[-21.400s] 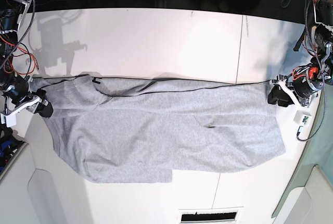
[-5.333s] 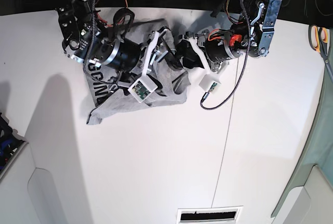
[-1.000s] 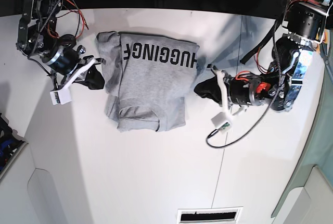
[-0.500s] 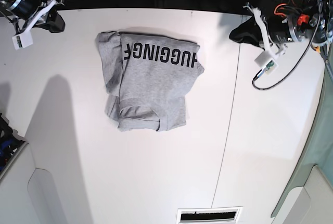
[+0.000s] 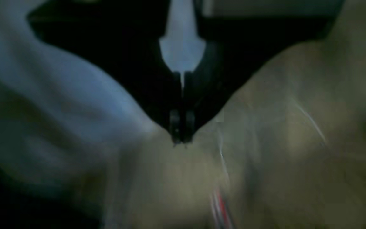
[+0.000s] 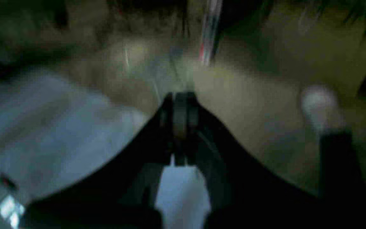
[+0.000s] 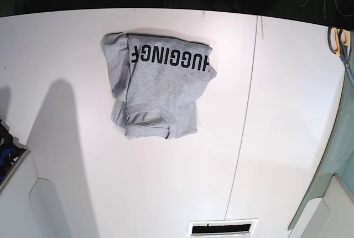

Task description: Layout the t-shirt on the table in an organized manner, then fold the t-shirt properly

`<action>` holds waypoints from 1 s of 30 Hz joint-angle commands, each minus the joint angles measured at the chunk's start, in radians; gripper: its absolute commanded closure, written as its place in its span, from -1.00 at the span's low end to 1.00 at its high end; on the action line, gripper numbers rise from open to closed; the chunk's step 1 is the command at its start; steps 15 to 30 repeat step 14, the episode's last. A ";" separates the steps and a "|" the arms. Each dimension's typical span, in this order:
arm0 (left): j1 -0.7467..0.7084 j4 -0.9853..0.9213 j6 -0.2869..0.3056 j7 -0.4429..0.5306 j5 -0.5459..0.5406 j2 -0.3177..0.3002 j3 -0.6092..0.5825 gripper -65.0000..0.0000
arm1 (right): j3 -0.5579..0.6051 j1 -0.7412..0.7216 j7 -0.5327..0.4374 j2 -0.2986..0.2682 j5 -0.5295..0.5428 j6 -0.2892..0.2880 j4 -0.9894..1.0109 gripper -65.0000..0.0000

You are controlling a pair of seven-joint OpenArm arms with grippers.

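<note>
T-shirt (image 7: 157, 91) lies folded into a compact block on the table (image 7: 276, 138), toward the far edge and left of the dark seam (image 7: 243, 127) in the base view. Neither arm shows in that view; only small bits of hardware peek in at the top edge.

We judge the fold finished, so the step in hand is to pull clear and park. To do it well, we would keep both arms high and away from the cloth, so no finger snags a layer and drags the stack open. A sleeve flap bulges out on the block's left side; if we wanted it neater, a light tuck there would serve, but it risks upsetting the rest.

Our left gripper (image 5: 181, 140) has its jaws pressed together with nothing between them; the right gripper (image 6: 180, 95) is likewise closed and empty. Both wrist views are blurred.

Its long axis runs from the far edge toward the near edge. The black lettering runs across the far end, reading upside down from our side.
</note>
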State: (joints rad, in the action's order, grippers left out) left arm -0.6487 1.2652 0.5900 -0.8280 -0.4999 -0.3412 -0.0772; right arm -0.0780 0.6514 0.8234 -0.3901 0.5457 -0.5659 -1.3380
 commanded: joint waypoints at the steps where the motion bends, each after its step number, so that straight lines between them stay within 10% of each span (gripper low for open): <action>1: 0.029 -0.040 -0.022 0.012 -0.014 -0.008 -0.028 1.00 | 0.027 -0.021 -0.003 -0.011 -0.010 0.003 0.028 1.00; 11: 0.349 -0.466 -0.177 0.114 0.034 0.007 -0.383 1.00 | 0.170 -0.305 0.049 0.063 -0.138 0.040 0.343 1.00; 30: 0.401 -0.515 -0.187 0.134 0.034 0.018 -0.391 1.00 | 0.170 -0.358 0.040 0.087 -0.138 0.042 0.358 1.00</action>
